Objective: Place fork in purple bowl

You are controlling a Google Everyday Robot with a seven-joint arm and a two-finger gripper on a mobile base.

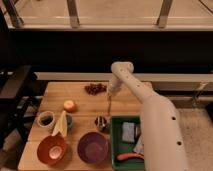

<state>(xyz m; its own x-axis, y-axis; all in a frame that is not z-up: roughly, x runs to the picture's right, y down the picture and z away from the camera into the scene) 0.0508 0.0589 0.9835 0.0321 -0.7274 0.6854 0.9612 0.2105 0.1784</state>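
Observation:
The fork [108, 104] is a thin pale utensil showing just below my gripper [111, 93], at the back middle of the wooden table [85, 107]. The gripper is shut on the fork's upper end, and the rest of it points down toward the table. The purple bowl [93, 147] sits at the table's front edge, well forward and slightly left of the gripper, with nothing in it. My white arm reaches in from the lower right.
An orange-red bowl [51, 149] sits left of the purple one. A banana [61, 123], a dark cup [46, 119], an orange fruit [70, 105], grapes [95, 88] and a small tin [101, 122] are on the table. A green bin [131, 142] holds items at the front right.

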